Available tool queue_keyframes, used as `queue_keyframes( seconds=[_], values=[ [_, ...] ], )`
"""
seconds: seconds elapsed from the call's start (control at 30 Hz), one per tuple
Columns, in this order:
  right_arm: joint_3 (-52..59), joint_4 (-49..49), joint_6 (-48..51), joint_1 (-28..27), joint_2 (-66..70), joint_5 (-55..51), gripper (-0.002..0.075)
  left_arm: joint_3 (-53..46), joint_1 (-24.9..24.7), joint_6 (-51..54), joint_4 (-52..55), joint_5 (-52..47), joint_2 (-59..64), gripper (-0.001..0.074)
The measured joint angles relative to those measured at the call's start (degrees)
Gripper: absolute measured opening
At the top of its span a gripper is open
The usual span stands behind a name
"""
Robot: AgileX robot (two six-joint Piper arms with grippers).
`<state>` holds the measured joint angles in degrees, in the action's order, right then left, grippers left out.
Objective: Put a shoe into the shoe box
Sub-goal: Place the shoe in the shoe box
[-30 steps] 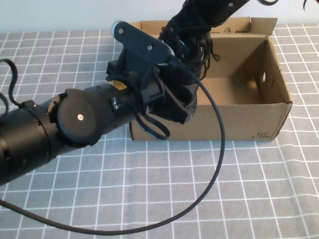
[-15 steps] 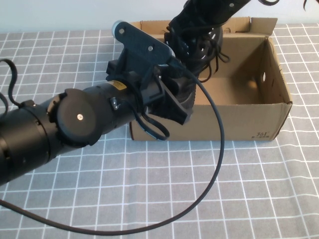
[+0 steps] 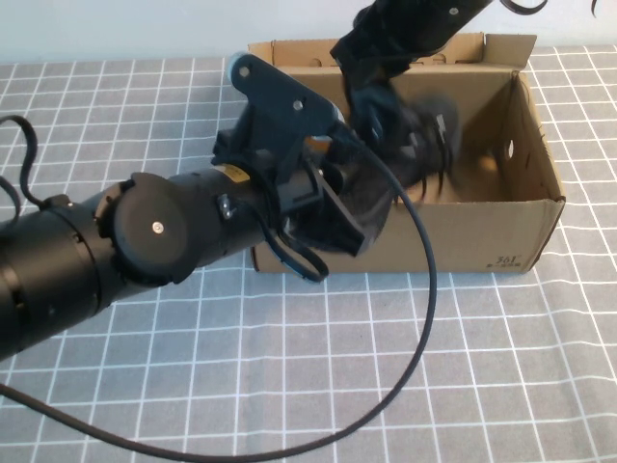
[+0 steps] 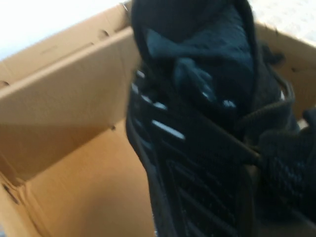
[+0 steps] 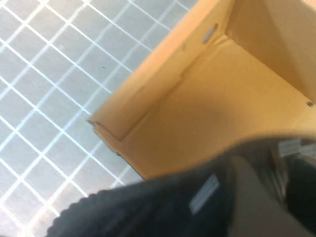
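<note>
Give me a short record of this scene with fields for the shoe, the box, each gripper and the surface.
shoe: black sneaker, blurred, over the box's open top
shoe box: brown cardboard, flaps upright, open
left gripper: at the box's near-left corner, by the shoe
right gripper: above the box's back, at the shoe
surface: grey checked cloth

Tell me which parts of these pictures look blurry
High view: the shoe smears above the box, left gripper at its near wall, right gripper over it. Left wrist view: shoe soft. Right wrist view: dark foreground blurred.
</note>
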<state>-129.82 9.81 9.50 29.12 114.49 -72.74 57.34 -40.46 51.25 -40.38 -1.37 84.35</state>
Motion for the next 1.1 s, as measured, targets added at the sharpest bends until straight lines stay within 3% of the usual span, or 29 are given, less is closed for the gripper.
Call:
queue_keyframes(
  seconds=[0.1, 0.2, 0.43, 0.67, 0.97, 1.1],
  values=[
    [-0.1, 0.4, 0.0, 0.1, -0.2, 0.1, 0.0229, 0.0, 0.0, 1.3, 0.5, -1.7, 0.5, 0.0048],
    [-0.1, 0.5, -0.1, 0.1, -0.7, 0.1, 0.0242, 0.7, 1.2, 2.3, 0.7, -3.8, 0.5, 0.0045],
    [-0.1, 0.5, -2.1, 0.1, -6.3, 0.1, 0.0132, 6.6, 8.6, 4.9, 1.5, -14.9, 0.5, 0.0069],
    [6.4, 0.4, -2.0, 0.1, -15.4, 0.1, 0.0004, 19.5, 15.6, 15.2, -2.3, -28.9, 5.5, 0.0046],
    [24.0, -3.4, -1.9, 0.1, -29.3, 0.1, -0.0014, 36.3, 23.0, 36.8, -19.8, -48.0, 20.2, 0.0043],
    [32.5, -5.5, -2.3, 0.1, -34.9, 0.9, -0.0015, 44.2, 24.8, 40.3, -23.0, -53.3, 28.1, 0.0043]
  ],
)
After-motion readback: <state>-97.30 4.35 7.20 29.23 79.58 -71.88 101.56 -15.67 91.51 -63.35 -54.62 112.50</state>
